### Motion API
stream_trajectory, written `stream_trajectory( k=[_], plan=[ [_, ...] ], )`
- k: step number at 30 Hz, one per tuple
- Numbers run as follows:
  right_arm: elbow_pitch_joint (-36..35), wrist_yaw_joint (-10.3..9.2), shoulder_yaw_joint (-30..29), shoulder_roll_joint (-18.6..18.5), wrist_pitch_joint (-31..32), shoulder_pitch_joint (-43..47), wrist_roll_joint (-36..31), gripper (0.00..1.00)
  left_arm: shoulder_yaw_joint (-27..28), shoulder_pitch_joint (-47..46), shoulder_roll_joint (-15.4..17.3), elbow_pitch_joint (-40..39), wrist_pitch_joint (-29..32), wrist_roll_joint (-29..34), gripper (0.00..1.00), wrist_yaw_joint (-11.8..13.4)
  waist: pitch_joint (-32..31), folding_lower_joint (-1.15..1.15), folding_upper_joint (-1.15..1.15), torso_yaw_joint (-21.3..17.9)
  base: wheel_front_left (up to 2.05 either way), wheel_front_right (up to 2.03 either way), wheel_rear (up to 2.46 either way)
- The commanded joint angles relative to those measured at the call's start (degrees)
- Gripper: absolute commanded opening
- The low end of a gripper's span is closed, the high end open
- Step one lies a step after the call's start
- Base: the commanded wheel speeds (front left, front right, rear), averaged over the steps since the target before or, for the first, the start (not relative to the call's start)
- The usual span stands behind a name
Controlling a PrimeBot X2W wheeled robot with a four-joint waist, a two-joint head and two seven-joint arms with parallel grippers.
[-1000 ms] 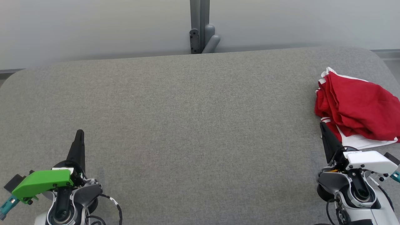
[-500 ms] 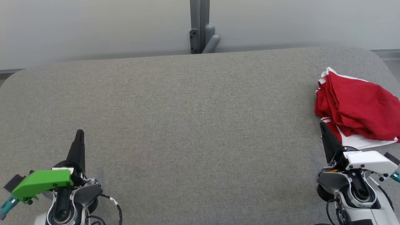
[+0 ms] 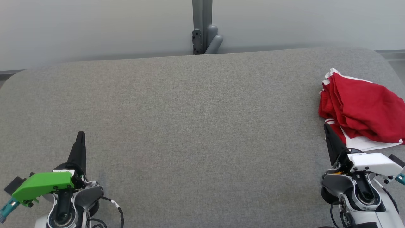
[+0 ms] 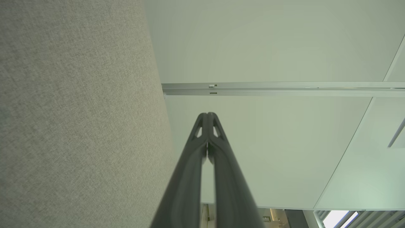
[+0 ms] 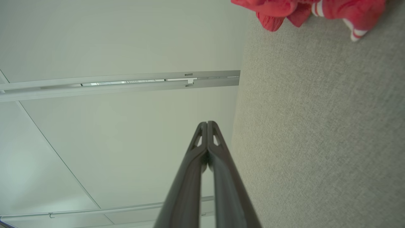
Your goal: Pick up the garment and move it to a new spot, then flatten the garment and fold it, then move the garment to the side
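Plainly | left end effector point(image 3: 81, 133), right end effector point(image 3: 326, 126) pressed together | garment point(image 3: 360, 107) ungrasped — right needed spreading over a raised fold.

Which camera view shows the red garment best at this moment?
The head view: the red garment lies folded at the right end of the grey surface, nearly whole, clipped by the frame edge. The right wrist view catches a strip of it at its top edge. The left wrist view faces that surface and a wall.
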Motion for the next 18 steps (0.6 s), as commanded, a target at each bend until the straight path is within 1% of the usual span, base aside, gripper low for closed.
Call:
stream_trajectory(
  k=[1, 18],
  plan=[
    [-0.2, 0.02, 0.0, -0.4, -0.1, -0.2, 0.3, 0.0, 0.0, -0.7, 0.4, 0.0, 0.1, -0.1, 0.0, -0.2, 0.0, 0.0, 0.0, 0.0, 0.0, 0.0, 0.0],
    [-0.2, 0.02, 0.1, -0.4, -0.2, -0.2, 0.4, 0.0, 0.0, -0.7, 0.4, 0.0, 0.1, -0.1, 0.0, -0.2, 0.0, 0.0, 0.0, 0.0, 0.0, 0.0, 0.0]
  ],
)
